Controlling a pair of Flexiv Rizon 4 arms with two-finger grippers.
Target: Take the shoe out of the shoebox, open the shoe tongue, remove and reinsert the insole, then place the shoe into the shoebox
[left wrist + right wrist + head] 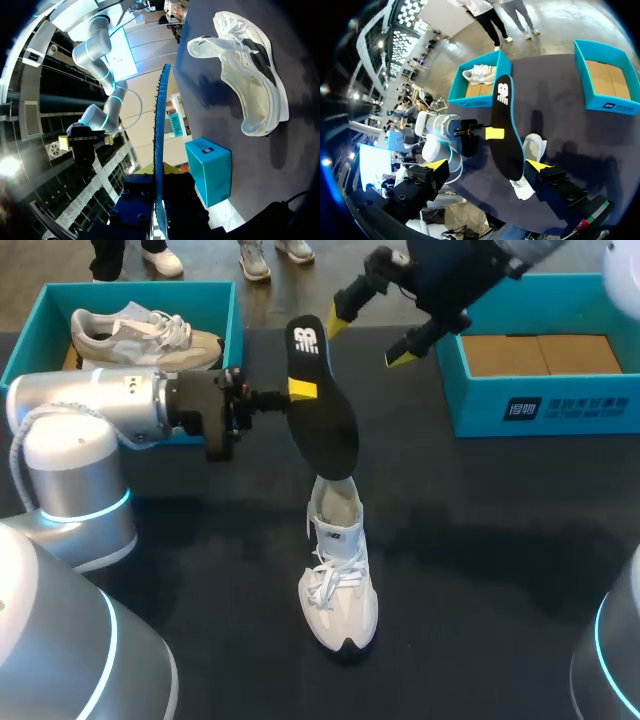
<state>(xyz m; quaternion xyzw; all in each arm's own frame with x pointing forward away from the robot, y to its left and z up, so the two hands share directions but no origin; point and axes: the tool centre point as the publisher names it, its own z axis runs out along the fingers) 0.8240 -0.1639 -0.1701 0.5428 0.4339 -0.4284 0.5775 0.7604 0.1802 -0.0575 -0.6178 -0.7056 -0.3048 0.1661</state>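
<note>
A white shoe [338,575] lies on the dark table, toe toward the front edge; the left wrist view shows its open mouth [250,75]. My left gripper [300,390] is shut on a black insole [322,405], held roughly flat, well above the shoe. In the left wrist view the insole [160,145] runs edge-on out of that gripper [159,172]. My right gripper [368,340] hangs open above the insole's far end, touching nothing. From the right wrist the insole [504,125] and shoe [527,150] lie well ahead of its fingers [486,165].
A teal shoebox [215,300] at the back left holds a second shoe [145,335]. Another teal shoebox [545,405] at the back right shows only its cardboard floor. Dark bare table surrounds the white shoe.
</note>
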